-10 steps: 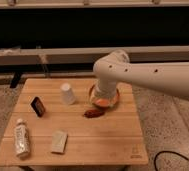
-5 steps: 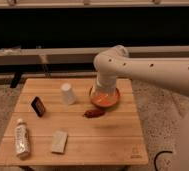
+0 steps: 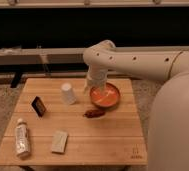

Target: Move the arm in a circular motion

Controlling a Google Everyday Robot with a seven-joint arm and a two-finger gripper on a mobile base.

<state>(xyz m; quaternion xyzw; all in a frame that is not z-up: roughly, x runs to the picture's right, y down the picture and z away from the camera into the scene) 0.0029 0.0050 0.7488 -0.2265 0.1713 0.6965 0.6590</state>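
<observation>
Gripper (image 3: 100, 88) hangs over the left rim of an orange bowl (image 3: 107, 100), and its white tip overlaps the bowl's inside in view; whether it touches the bowl cannot be told, but it is part open.

No writing can be read. From the left, a clear bottle (image 3: 21, 140) with a pale cap lies near the wooden table's (image 3: 108, 142) front left corner, its label a blur. Behind it a small dark flat object (image 3: 38, 106) stands tilted. A pale rectangular pad (image 3: 59, 141) lies flat near the front edge. A small white cup (image 3: 67, 93) stands just left of the gripper, apart from it. A brown lump (image 3: 94, 113) lies just in front of the bowl. A small dark mark (image 3: 134, 152) sits near the table's front right corner, too small to make out.

The arm (image 3: 138, 62) lies up and to the right of the gripper. Its long cream segment, dotted with small dark holes, runs nearly level from the right edge to a bulbous joint above the table's back edge. There it bends and drops steeply to the gripper. A broad rounded cream body (image 3: 178, 125) fills the lower right.
</observation>
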